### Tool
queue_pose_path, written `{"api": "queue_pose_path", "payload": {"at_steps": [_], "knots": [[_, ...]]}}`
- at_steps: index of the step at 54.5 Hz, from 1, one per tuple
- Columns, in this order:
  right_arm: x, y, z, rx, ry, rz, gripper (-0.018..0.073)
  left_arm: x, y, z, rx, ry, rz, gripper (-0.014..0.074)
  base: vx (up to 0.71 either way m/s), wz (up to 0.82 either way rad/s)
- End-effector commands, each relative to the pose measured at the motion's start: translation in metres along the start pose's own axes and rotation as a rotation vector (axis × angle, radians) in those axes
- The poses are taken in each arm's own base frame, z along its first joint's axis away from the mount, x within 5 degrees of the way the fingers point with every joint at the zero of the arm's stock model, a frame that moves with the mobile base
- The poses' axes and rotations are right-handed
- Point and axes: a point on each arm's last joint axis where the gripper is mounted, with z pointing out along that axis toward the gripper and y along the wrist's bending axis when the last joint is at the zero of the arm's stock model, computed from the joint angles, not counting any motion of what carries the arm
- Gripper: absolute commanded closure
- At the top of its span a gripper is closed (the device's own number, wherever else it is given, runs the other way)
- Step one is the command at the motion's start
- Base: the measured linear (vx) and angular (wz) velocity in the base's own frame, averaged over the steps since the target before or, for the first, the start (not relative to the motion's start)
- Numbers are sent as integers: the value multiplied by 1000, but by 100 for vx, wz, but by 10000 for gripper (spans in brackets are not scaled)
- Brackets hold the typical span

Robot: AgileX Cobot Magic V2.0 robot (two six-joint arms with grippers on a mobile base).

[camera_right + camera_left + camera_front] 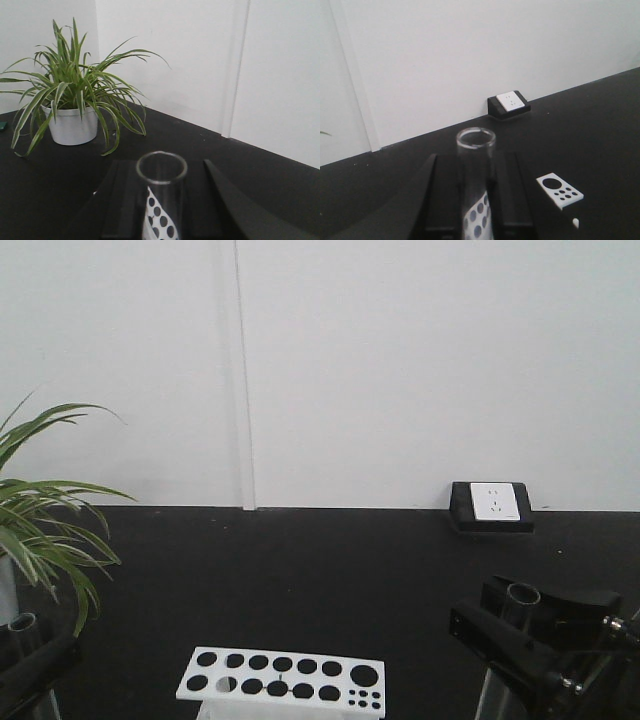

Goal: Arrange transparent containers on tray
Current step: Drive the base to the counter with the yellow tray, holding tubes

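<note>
The left test tube is a slim cylinder of clear glass with a rimmed round mouth. It stands between the two flat, matte black fingers of the left gripper, which clamp its sides. The right test tube, of the same glass and shape, is clamped in the same way between the black fingers of the right gripper. In the wrist views the frame edge cuts off the lower part of both tubes.

The rack is a flat white plate pierced by rows of large round holes, with a cluster of small holes at its right end. In the front view the left test tube is to the left of the rack and the right test tube to its right. The rack's holes show through the glass of each tube.

The desk under the rack is matte black. Behind the rack and to its right, a black socket box with a white faceplate sits at the foot of the smooth white wall. To the left of the rack stands a plant with long striped green leaves in a round white pot. The front view cuts off most of the pot.
</note>
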Motion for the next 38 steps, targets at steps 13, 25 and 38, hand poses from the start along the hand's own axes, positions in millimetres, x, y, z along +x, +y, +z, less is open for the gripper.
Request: {"api": "queue_pose_path", "payload": {"at_steps": [13,25,38], "knots": [[-14,2,-1,-29,-60,6,572,-10,-2,2,26,-51,-36,601,-26,7],[-13,2,1,-30,-53,9,572,-9,-1,3,14,-38,-37,601,-32,19],[-12,2,1,-26,-50,9,572,-8,0,5,14,-30,-40,601,-36,30]]}}
